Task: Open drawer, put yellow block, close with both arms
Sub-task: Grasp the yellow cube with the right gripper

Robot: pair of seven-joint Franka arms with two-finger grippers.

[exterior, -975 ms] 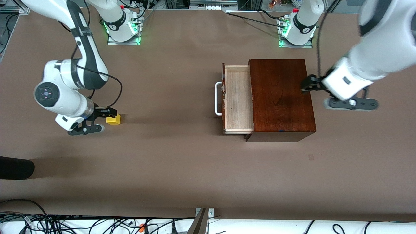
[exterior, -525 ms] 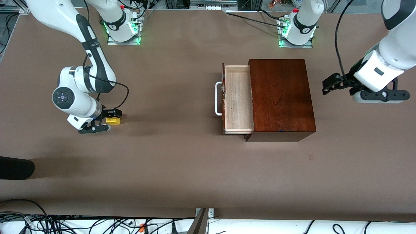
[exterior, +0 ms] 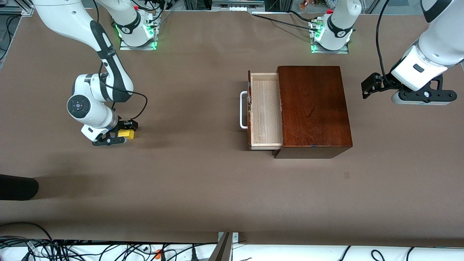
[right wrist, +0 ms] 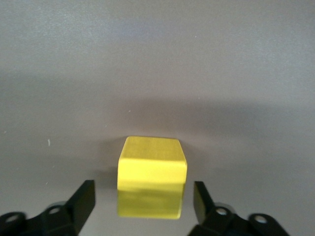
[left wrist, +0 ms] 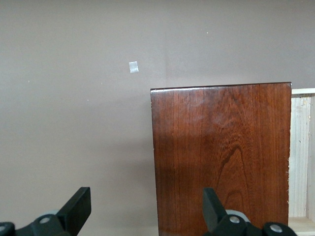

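The yellow block [exterior: 127,134] [right wrist: 152,169] rests on the brown table toward the right arm's end. My right gripper [exterior: 125,131] [right wrist: 145,199] is down at it and open. One finger stands on each side of the block, with a gap showing on both sides. The drawer [exterior: 265,108] [left wrist: 300,157] is pulled out of the dark wooden box [exterior: 313,108] [left wrist: 221,157], its white handle [exterior: 243,110] facing the right arm's end, and nothing lies in it. My left gripper [exterior: 368,88] [left wrist: 145,209] hangs open and holds nothing, above the table beside the box toward the left arm's end.
A black rounded object [exterior: 18,186] lies at the table's edge, nearer the front camera than the block. A small tape mark [exterior: 347,175] [left wrist: 133,67] is on the table near the box. Cables run along the front edge.
My right gripper has slid onto the yellow block, which now sits between its fingers, and the fingers have narrowed. My left arm has drawn back from the box toward its own end.
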